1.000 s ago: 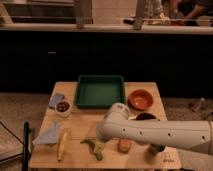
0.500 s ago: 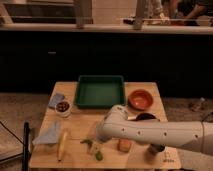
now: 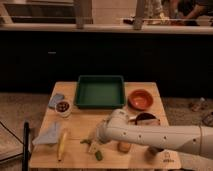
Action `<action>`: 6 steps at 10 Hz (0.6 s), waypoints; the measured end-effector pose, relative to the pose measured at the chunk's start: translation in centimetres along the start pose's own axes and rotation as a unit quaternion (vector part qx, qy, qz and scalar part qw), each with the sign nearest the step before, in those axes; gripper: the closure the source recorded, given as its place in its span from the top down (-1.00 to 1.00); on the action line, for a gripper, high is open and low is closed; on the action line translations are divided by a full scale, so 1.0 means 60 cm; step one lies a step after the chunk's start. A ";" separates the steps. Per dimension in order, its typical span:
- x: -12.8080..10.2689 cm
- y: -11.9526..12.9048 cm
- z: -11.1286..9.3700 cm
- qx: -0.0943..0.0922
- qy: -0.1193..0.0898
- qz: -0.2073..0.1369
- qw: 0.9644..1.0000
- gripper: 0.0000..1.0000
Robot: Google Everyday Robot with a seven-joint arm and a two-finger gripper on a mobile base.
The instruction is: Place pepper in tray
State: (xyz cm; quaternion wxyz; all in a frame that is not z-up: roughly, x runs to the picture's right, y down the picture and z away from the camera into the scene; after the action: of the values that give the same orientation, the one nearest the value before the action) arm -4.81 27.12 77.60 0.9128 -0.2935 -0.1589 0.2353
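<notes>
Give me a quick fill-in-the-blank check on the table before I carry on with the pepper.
1. The pepper lies on the table, ____ the tray.
2. The gripper is low beside the pepper, between the carrot piece and the ____ banana-like item.
3. The bowl to the right of the tray in the camera view is ____.
Missing words: outside; yellow; orange.
</notes>
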 end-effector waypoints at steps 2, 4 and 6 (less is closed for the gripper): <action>0.005 -0.001 0.013 -0.006 -0.001 0.003 1.000 0.60; 0.007 0.002 0.022 -0.015 -0.001 -0.005 1.000 0.60; 0.016 0.007 0.026 -0.022 0.001 -0.012 1.000 0.55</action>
State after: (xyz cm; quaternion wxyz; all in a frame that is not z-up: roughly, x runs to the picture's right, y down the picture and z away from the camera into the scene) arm -4.83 28.63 78.69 0.9090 -0.3121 -0.1667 0.2201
